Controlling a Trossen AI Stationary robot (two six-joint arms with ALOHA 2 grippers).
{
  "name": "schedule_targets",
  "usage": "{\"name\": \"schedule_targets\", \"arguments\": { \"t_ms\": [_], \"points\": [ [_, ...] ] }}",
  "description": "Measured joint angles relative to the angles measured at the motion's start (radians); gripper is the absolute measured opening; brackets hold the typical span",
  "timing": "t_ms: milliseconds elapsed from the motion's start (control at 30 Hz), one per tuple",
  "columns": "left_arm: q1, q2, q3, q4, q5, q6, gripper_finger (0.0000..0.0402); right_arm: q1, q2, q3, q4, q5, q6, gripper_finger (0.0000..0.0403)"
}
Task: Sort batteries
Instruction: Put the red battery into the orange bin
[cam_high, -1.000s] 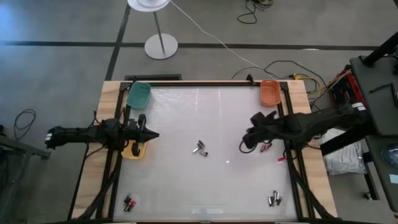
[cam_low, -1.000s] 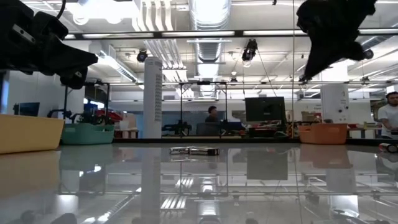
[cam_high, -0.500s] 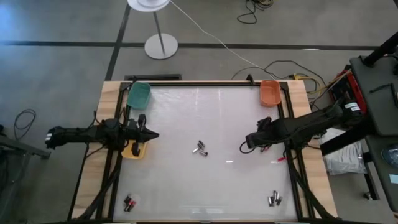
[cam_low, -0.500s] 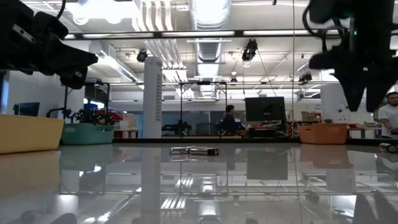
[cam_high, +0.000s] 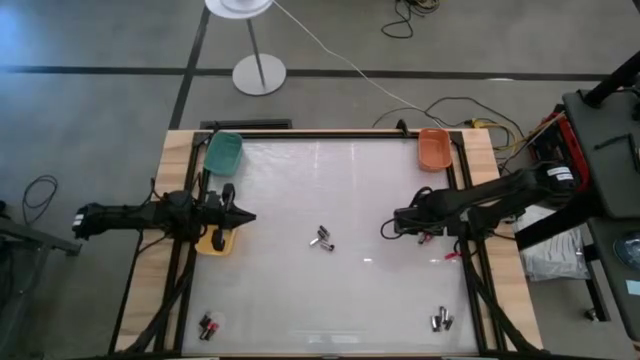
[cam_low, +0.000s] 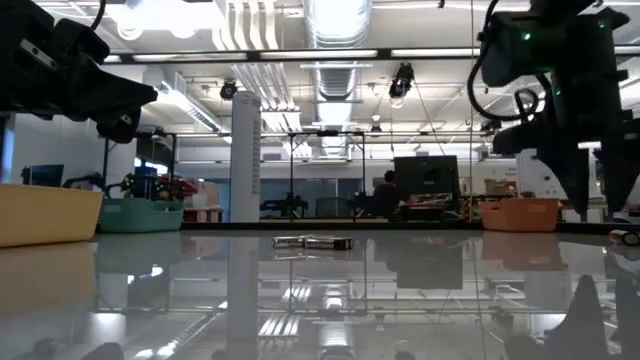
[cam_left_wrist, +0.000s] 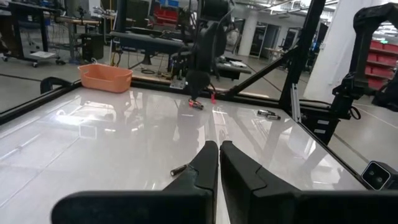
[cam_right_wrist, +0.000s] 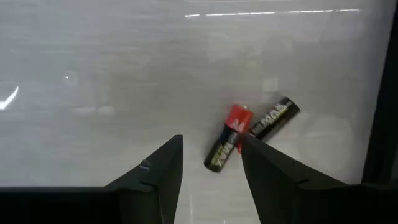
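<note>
Since a second ago the right gripper (cam_right_wrist: 210, 163) has swung down to point at the table near its right edge, fingers spread, with two batteries (cam_right_wrist: 250, 133) lying touching just ahead of the tips; the left gripper (cam_left_wrist: 219, 163) has not moved, its fingers pressed together above the yellow bin (cam_high: 214, 241). Farther off, a battery pair (cam_high: 322, 238) lies mid-table and more sit at both near corners, too small to tell apart; the right fingertips show near the low view's right edge.

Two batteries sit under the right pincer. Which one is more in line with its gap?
The battery with its dark end toward the pincer: its body reaches toward the gap of the open right pincer. The other battery lies beside it, farther off.
</note>
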Motion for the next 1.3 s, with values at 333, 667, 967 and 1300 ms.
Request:
{"name": "schedule_targets", "arguments": {
  "t_ms": [333,667,967,1300],
  "points": [
    [0.0,0.0,0.0,0.0,0.0,0.0,0.0,-0.005,0.093,-0.007,0.001,-0.045,-0.012,0.0122],
    [0.0,0.0,0.0,0.0,0.0,0.0,0.0,-0.005,0.1,-0.036,0.037,-0.045,0.018,0.0137],
    [0.0,0.0,0.0,0.0,0.0,0.0,0.0,-0.005,0.101,-0.079,0.162,-0.041,0.021,0.013],
    [0.0,0.0,0.0,0.001,0.0,0.0,0.0,-0.004,0.101,-0.08,0.179,-0.019,-0.031,0.0063]
  ]
}}
